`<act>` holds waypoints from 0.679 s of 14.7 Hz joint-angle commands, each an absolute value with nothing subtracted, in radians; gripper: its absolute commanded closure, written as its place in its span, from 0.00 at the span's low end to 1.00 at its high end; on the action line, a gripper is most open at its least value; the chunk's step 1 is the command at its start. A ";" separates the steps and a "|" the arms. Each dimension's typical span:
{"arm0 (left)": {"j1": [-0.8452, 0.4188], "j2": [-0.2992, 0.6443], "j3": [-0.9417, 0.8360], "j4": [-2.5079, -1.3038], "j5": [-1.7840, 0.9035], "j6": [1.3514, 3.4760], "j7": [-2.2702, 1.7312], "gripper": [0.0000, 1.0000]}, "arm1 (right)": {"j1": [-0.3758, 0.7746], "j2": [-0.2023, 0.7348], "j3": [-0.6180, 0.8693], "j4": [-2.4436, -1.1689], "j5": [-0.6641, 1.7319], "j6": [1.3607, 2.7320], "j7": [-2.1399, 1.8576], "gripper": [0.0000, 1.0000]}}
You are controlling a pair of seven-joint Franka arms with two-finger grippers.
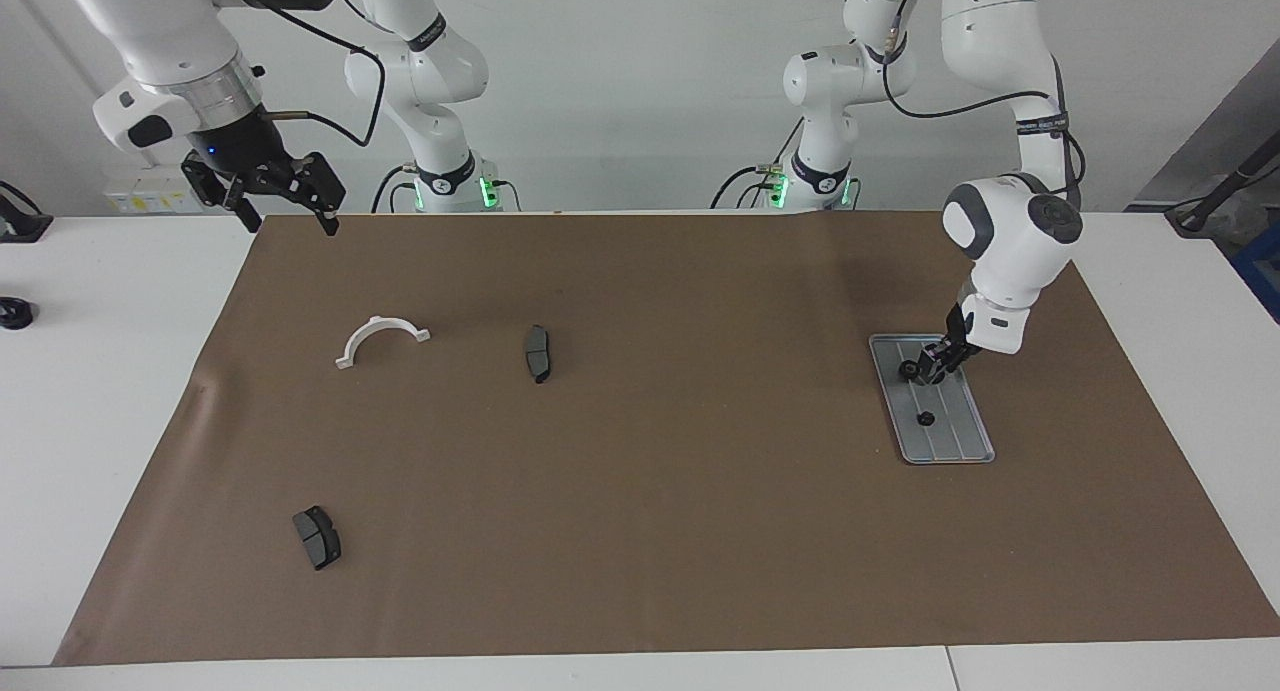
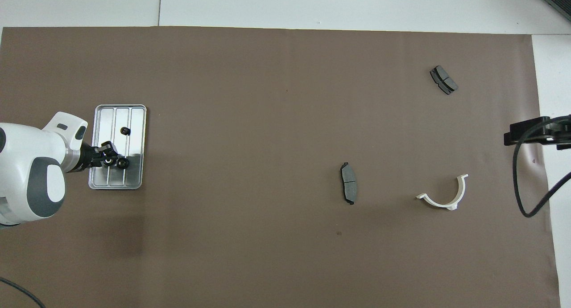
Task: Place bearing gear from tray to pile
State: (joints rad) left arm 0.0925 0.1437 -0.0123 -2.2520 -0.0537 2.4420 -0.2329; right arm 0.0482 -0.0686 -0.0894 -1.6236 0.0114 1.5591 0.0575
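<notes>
The tray [image 1: 960, 447] lies on the brown mat [image 1: 650, 531] toward the left arm's end of the counter. Two small black gears rest in the tray. The left claw [image 1: 932, 365] is down in the tray at the end nearer the robots, with a third gear [image 1: 908, 369] at its fingertips; whether it grips that gear cannot be told. The right arm waits, its claw [image 1: 290, 211] wide open and holding nothing, raised over the mat's edge at its own end.
</notes>
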 commanded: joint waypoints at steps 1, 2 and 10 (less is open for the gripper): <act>0.098 0.126 -0.014 -2.286 -0.060 2.467 -0.238 0.50 | 0.037 -0.072 -0.078 -1.623 0.014 1.555 0.066 0.00; 0.098 0.124 -0.014 -2.289 -0.060 2.467 -0.236 0.51 | 0.037 -0.072 -0.080 -1.623 0.014 1.555 0.066 0.00; 0.095 0.129 -0.014 -2.246 -0.057 2.454 -0.229 1.00 | 0.037 -0.072 -0.078 -1.623 0.014 1.555 0.066 0.00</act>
